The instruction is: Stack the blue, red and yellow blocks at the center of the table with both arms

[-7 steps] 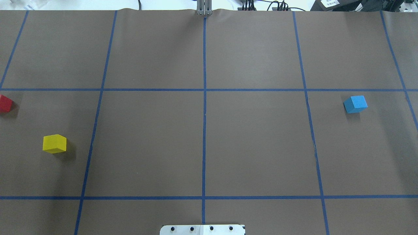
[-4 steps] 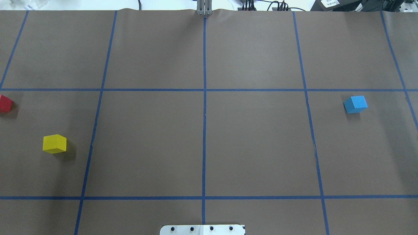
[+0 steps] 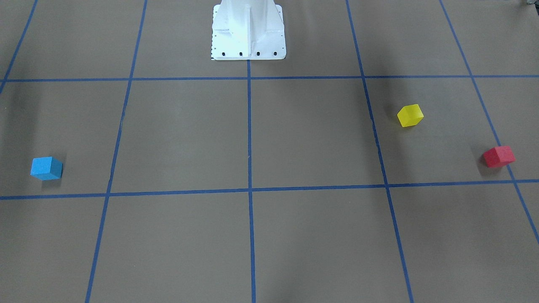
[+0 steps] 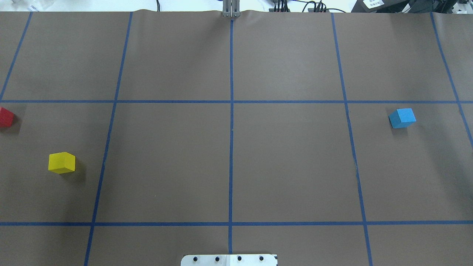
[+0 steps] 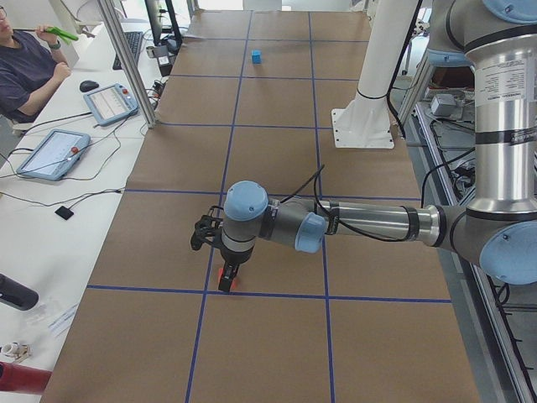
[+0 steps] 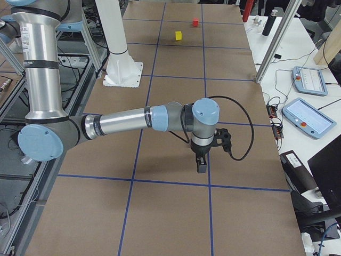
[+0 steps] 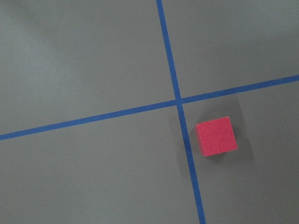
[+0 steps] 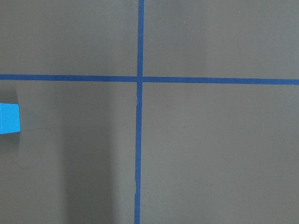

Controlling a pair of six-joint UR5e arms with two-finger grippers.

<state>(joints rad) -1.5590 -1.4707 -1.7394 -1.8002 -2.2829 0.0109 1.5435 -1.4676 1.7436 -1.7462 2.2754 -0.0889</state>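
Blue block [image 4: 402,118] sits alone toward the right end of the table [image 4: 288,166]; yellow block [image 4: 61,162] and red block [image 3: 498,156] lie near each other toward its left end, none stacked. Left tool [image 5: 226,284] and right tool [image 6: 201,166] hang above the table; whether either is open or closed cannot be told.

Table [image 4: 288,166]: brown, square grid of thin blue lines.
Blocks: light blue block [image 4: 402,118], red block [image 4: 6,117], yellow block [image 4: 61,162].
Left arm [image 5: 369,220], right arm [image 6: 122,121]: silver tubes, light-blue caps.
Pedestal [image 3: 248,31]: white.
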